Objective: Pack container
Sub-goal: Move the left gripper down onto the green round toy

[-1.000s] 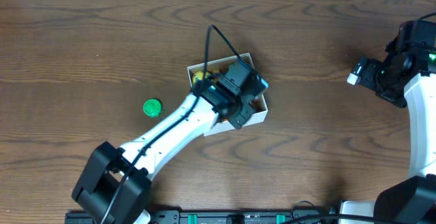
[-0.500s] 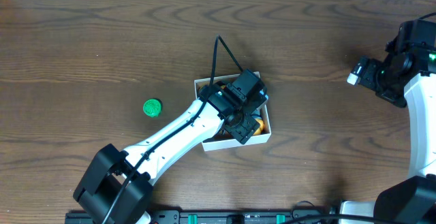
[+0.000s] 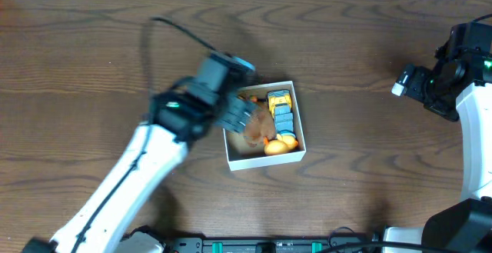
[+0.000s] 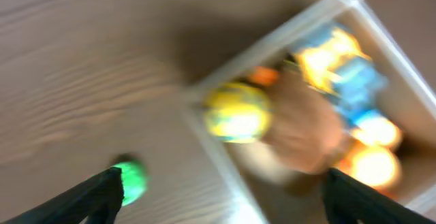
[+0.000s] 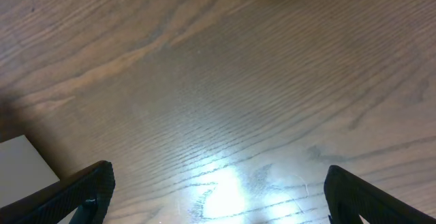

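The container (image 3: 264,161), a small white box with a tan inside, sits mid-table. It holds a yellow-and-blue toy car (image 3: 280,105), orange rubber ducks (image 3: 280,142) and a brown piece (image 3: 257,124). My left gripper (image 3: 237,115) hangs blurred over the box's left edge, open and empty. In the left wrist view the gripper (image 4: 221,197) spans the container's wall (image 4: 212,150), with a yellow toy (image 4: 237,112) and the brown piece (image 4: 303,130) inside the box. My right gripper (image 3: 407,81) stands open and empty far to the right, and the right wrist view shows it (image 5: 219,197) above bare wood.
A small green disc (image 4: 131,179) lies on the table left of the container, beside my left fingertip; the overhead view hides it under the left arm. A white corner (image 5: 24,164) shows at the left edge of the right wrist view.
My left gripper has opened, risen out of the container and swung left, uncovering the toys. The container slid slightly toward the front edge. The right arm has not moved.
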Controlling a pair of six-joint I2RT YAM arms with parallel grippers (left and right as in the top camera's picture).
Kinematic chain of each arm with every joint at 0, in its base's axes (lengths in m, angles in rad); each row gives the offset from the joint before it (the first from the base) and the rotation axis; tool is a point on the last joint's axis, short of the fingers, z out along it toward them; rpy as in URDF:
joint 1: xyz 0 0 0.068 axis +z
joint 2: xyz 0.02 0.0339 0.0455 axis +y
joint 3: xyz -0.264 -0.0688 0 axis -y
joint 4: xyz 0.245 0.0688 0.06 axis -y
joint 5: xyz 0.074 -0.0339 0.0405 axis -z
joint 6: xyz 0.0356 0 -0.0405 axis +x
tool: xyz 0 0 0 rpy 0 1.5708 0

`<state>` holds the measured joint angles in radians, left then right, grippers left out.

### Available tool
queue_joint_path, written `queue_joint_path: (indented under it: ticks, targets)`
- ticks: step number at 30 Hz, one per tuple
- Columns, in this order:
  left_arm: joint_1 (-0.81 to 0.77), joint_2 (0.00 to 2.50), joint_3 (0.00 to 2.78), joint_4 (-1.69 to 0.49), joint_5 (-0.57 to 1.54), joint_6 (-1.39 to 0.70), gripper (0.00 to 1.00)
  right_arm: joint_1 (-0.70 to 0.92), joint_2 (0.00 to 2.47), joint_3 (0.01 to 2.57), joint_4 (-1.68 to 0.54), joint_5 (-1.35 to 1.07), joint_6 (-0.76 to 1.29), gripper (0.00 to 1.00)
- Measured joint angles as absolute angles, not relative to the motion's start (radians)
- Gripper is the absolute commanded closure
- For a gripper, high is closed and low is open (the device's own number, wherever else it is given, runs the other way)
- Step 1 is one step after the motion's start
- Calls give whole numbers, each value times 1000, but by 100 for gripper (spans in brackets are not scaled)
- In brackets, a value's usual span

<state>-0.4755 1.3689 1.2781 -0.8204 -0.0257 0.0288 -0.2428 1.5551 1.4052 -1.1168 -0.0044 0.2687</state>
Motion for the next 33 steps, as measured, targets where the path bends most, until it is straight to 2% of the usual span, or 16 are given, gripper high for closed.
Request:
queue_joint_path:
  ticks: [8,12,22,33]
  targets:
    - [-84,1470,1281,-858,-13,-159,2,-243,1555,1405,-1118,-4,268,1]
    - [9,1589,1281,-870,53,-221,2,-243,1555,1405,-1118,-4,268,1]
    - [31,1894,1280,-916,158,-263,2,-243,1555,1405,-1118,-4,268,1]
    - [31,1976,1280,-913,170,-266,2,-243,1555,1405,-1122,-4,268,1]
